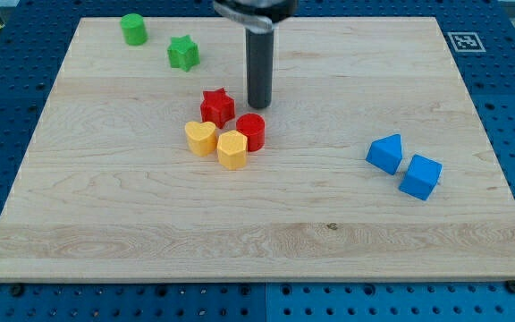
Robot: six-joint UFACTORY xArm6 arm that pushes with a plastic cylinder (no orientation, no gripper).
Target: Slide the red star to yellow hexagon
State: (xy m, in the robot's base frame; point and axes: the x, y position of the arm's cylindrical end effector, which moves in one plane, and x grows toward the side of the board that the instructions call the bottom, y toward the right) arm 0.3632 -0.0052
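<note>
Since I start from the near edge: wooden board (240,250), bare there.
Blue pair: the blue blocks (404,165) sit close together at the view's right, well apart from the job.
Yellow hexagon (232,149): between the yellow heart (201,138) and red cylinder (251,131), touching both.
Red star (217,106): just behind that cluster, so little sliding seems left.
My tip (258,105): a plain rod with no jaws to part or close, just right of the star, probably placed to nudge it.
Far corner: green star (184,53), green cylinder (133,29).

The red star (217,106) is hemmed below by the yellow heart (201,138), yellow hexagon (232,149) and red cylinder (251,131); my tip (258,105) stands just right. Open board (105,215) is left on the view's left.
</note>
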